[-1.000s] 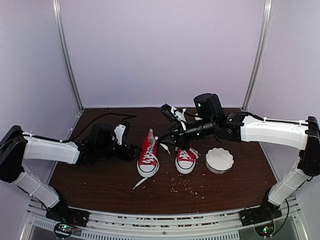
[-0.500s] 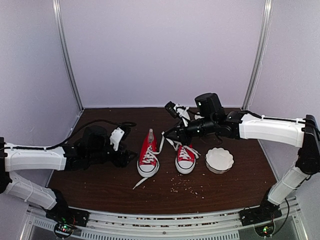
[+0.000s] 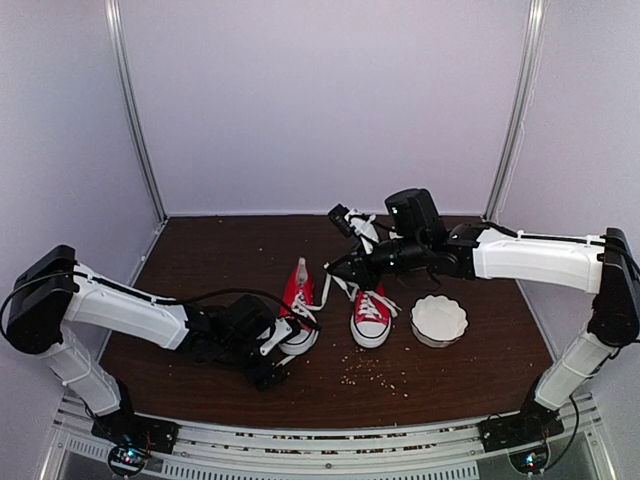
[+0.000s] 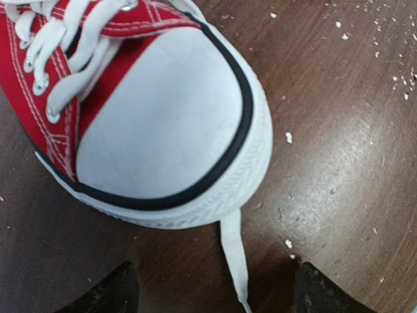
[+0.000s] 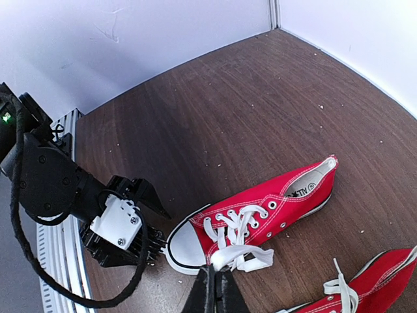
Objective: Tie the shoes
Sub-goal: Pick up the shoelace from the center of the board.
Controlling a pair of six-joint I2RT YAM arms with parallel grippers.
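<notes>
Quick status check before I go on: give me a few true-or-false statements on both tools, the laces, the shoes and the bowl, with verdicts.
1. The left tool is open, with a loose lace end lying on the table between its fingers. True.
2. In the top view, the bowl stands to the right of the shoe nearer the right arm. True.
3. The right tool is open above the bowl. False: it is shut on a lace of the shoe nearer the left arm.
4. Both shoes lie on their sides. False: both stand on their soles.
5. The left tool grips the toe cap. False: it sits in front of the cap, apart from it.
</notes>
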